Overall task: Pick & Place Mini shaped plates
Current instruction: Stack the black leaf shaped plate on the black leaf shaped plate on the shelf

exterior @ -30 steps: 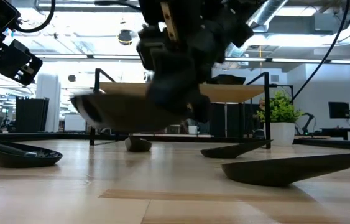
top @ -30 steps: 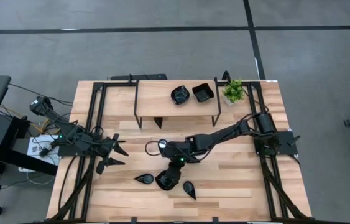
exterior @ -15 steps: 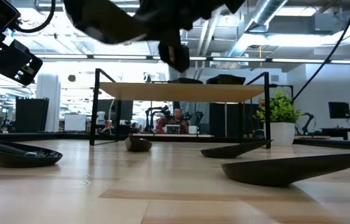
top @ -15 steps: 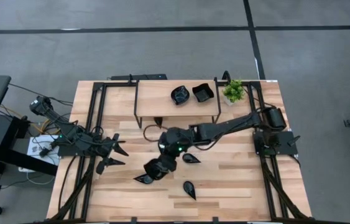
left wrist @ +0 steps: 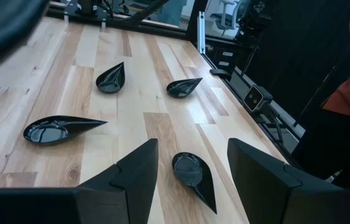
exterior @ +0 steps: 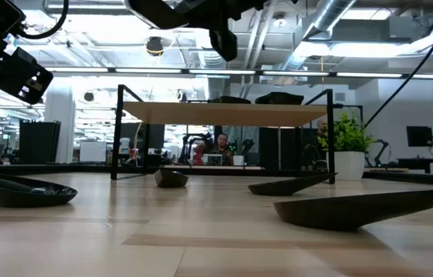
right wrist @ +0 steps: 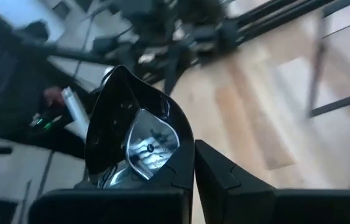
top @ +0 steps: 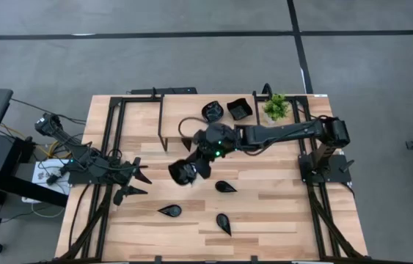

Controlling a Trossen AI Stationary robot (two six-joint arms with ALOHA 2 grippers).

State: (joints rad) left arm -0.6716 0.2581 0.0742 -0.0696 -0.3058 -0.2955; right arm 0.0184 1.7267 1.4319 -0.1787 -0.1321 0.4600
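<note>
A wooden table seen from above, with two dark robot arms reaching over it. The right gripper is raised above the middle of the table, just in front of a low wooden shelf on thin black legs. Its fingers are clamped shut on the rim of a glossy black dish — from the right wrist camera the dish stands tilted on edge, its shiny hollow reflecting light, pinched between the two dark fingers.

Two more black dishes sit on top of the shelf: a scalloped round one and, just beside it, a square one. A small green potted plant stands at the shelf's right end.

Four teardrop-shaped dishes lie on the tabletop, apart from one another: one by the shelf's front edge, one near the centre, one toward the front left, one toward the front middle.

The left gripper waits low over the left side of the table, its fingers spread apart and holding nothing (the left wrist camera shows a teardrop dish lying on the wood between the parted fingers, farther off).

From table height, the dishes look like thin dark wedges on the wood — the shelf stands behind them.
</note>
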